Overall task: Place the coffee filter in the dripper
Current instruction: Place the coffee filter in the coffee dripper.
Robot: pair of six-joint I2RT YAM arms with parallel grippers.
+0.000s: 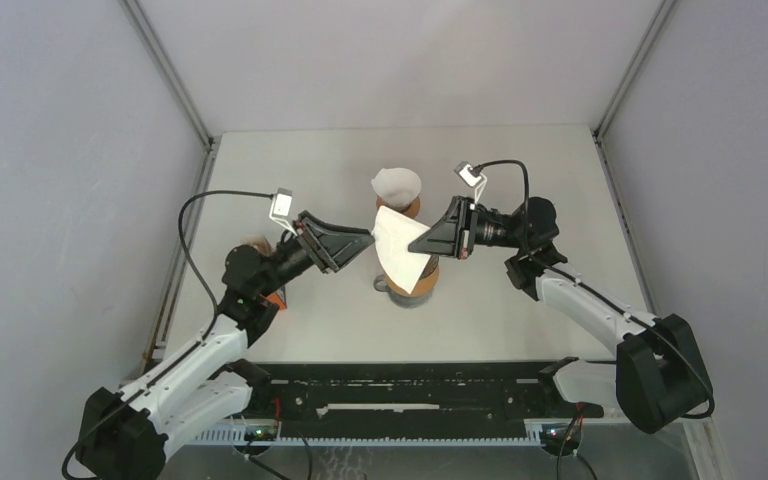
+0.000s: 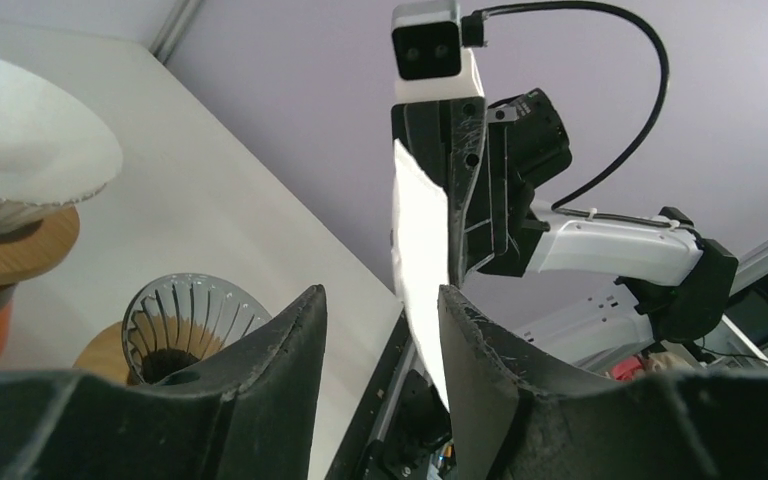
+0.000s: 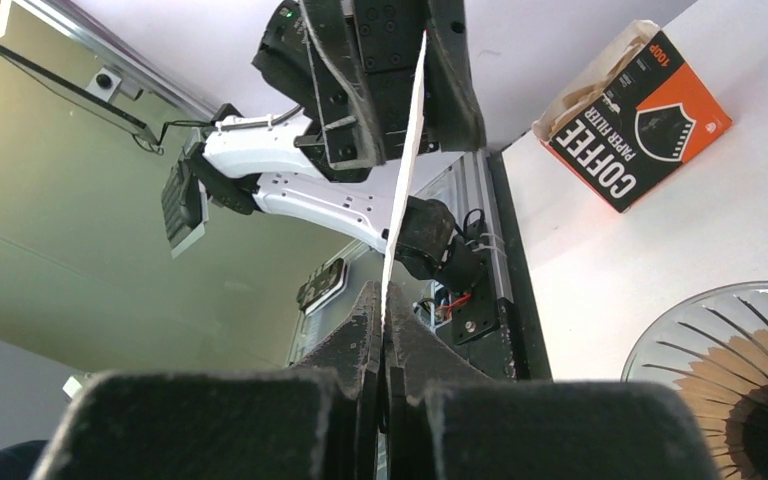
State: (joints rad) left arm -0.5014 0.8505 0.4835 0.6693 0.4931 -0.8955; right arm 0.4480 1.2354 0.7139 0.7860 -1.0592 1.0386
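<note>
A white paper coffee filter point(image 1: 400, 250) hangs flat in the air between the two arms, just above the glass dripper point(image 1: 425, 283) on its wooden collar. My right gripper point(image 3: 384, 300) is shut on the filter's point(image 3: 405, 170) right edge, seen edge-on in the right wrist view. My left gripper point(image 2: 380, 300) is open around the opposite edge. The filter point(image 2: 418, 250) rests against its right finger point(image 2: 480, 350), with a clear gap to the left finger. The ribbed dripper point(image 2: 185, 320) sits below and left of those jaws, and shows as the dripper point(image 3: 740, 370) at lower right in the right wrist view.
A second dripper with a filter in it point(image 1: 397, 188) stands on a wooden and orange base behind the first. An orange coffee filter box point(image 3: 635, 120) lies on the table near the left arm, partly hidden under it point(image 1: 276, 298). A black rail point(image 1: 410, 390) runs along the near edge.
</note>
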